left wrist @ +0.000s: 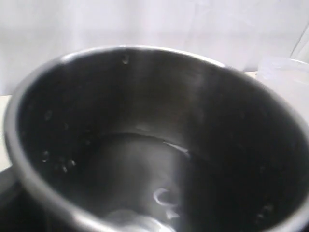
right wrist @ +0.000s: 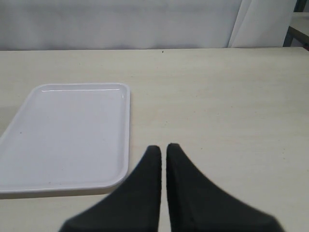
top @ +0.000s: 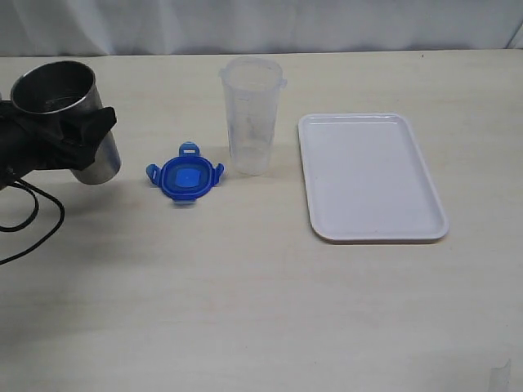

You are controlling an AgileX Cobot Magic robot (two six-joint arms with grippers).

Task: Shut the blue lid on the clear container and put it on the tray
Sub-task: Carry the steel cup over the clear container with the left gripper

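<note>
The blue lid [top: 185,180] lies flat on the table with its flaps spread, just left of the clear container [top: 252,114]. The container stands upright and uncovered; a blurred part of it [left wrist: 289,77] shows in the left wrist view. The white tray [top: 372,175] lies to the container's right with nothing on it, and shows again [right wrist: 63,140] in the right wrist view. At the far left my left gripper [top: 82,135] is closed around a grey steel cup [top: 69,114], held tilted above the table; the cup's inside [left wrist: 145,145] fills the left wrist view. My right gripper [right wrist: 163,148] is shut on nothing, over bare table beside the tray.
A black cable [top: 33,220] hangs in a loop below the left arm. The table's far edge meets a white backdrop behind the container.
</note>
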